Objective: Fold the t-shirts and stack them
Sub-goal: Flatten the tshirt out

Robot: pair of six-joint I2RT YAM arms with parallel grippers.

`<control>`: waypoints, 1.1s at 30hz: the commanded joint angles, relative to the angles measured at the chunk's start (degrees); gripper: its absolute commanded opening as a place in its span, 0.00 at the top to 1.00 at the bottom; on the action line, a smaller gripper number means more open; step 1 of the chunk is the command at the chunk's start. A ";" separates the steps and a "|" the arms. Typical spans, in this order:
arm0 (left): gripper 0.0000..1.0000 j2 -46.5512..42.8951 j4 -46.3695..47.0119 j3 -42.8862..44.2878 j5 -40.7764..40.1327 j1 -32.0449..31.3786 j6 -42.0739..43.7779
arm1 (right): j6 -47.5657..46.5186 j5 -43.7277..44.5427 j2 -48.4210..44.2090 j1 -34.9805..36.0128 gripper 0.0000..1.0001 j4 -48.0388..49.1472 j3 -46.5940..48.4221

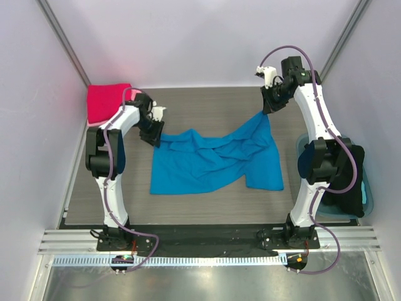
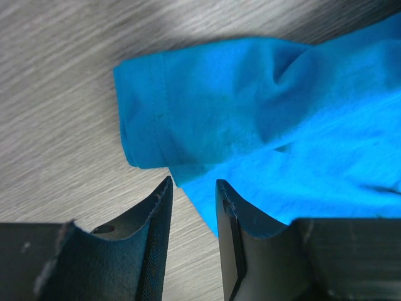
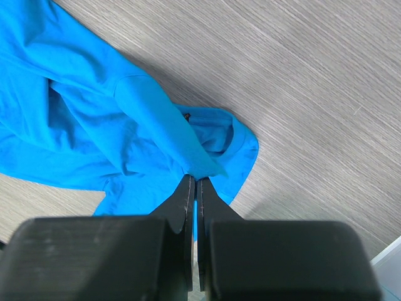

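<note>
A bright blue t-shirt lies crumpled across the middle of the table. My right gripper is shut on a fold of its far right corner and holds that corner raised above the table. My left gripper hovers at the far left corner of the shirt's bottom hem. Its jaws stand apart, with bare table and the hem's edge showing between the tips, and they hold nothing. A folded crimson red t-shirt rests at the back left corner, with a strip of pale pink cloth at its right edge.
A translucent blue plastic tub stands at the right edge of the table, partly behind the right arm, with something dark inside. White walls close in the table on the left, back and right. Both arm bases sit at the near edge.
</note>
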 commanded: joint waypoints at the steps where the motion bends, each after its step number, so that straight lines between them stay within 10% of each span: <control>1: 0.65 -0.96 -0.80 -0.09 1.35 0.33 0.51 | 0.00 -0.05 0.25 0.18 0.99 0.94 1.59; 25: 0.76 0.10 -1.15 2.29 -0.23 0.68 0.77 | -0.26 0.30 0.25 0.27 0.99 1.03 1.51; 33: 1.00 -1.04 -1.68 2.90 0.47 0.68 1.21 | -0.26 0.57 0.43 0.27 0.99 1.03 2.30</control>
